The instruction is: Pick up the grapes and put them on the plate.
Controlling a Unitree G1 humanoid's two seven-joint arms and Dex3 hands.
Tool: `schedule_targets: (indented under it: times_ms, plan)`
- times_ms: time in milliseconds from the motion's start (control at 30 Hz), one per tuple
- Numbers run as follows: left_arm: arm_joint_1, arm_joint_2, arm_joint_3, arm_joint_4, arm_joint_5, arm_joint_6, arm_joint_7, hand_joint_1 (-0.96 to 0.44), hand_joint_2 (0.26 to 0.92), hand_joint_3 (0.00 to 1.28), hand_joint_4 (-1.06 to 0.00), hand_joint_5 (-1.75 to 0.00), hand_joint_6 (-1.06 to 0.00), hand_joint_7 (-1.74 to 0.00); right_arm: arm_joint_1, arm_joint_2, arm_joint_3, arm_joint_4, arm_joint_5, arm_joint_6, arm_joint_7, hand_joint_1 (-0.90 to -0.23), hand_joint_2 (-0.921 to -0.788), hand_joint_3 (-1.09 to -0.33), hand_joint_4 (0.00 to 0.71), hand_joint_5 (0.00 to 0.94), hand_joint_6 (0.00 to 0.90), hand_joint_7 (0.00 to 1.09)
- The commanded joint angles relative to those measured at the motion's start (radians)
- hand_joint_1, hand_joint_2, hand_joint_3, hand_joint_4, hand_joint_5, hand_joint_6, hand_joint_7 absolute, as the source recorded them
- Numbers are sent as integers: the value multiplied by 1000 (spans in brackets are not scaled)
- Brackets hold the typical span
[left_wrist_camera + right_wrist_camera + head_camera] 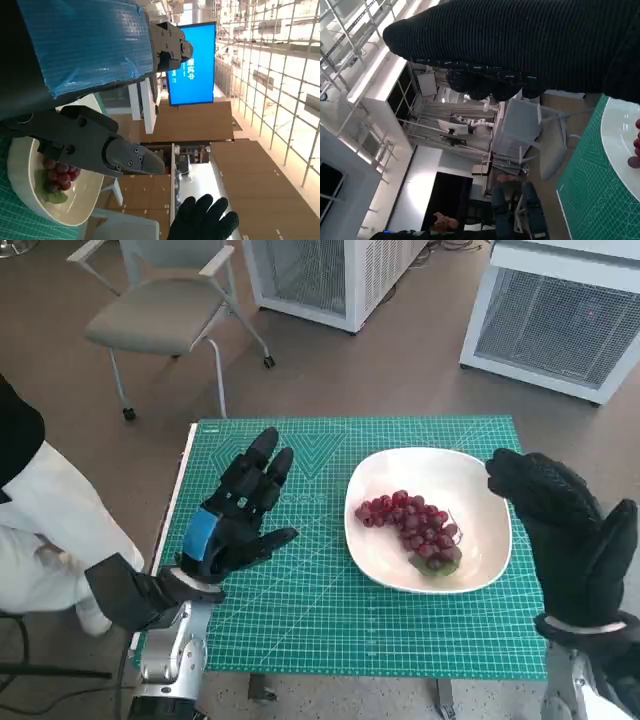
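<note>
We see the grapes [412, 527] lying in the white plate [478, 483] on the green mat [320, 630] (the mat covers the counter). At the plate's 9 o'clock our left hand [238, 510] hovers, fingers spread wide, holding nothing. At 3 o'clock the right hand [565, 530] stands open, empty too.

A grey chair [160, 310] and 2 white grilled cabinets [560, 315] stand on brown floor [400, 370].
</note>
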Motion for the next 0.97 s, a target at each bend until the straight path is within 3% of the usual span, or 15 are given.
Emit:
schedule_targets:
  times_ms: [33, 300, 967]
  plan:
    - [23, -1, 6, -26, 3, -17, -2, -357, 921, 51, -118, -16, -206, -18, 1, -6, -2, 17, 11, 16, 10, -470, -921, -562, 428, 533, 185, 903]
    - [40, 5, 15, -49, 5, -21, 6, -344, 921, 60, -179, -38, -254, -36, -3, -5, -2, 26, 11, 11, 17, -471, -921, -561, 430, 537, 186, 903]
    - [58, -3, 41, -91, 5, -21, 61, -273, 921, 84, -445, -81, -523, -98, -14, -4, -3, 50, 5, -5, 32, -470, -921, -564, 424, 547, 182, 908]
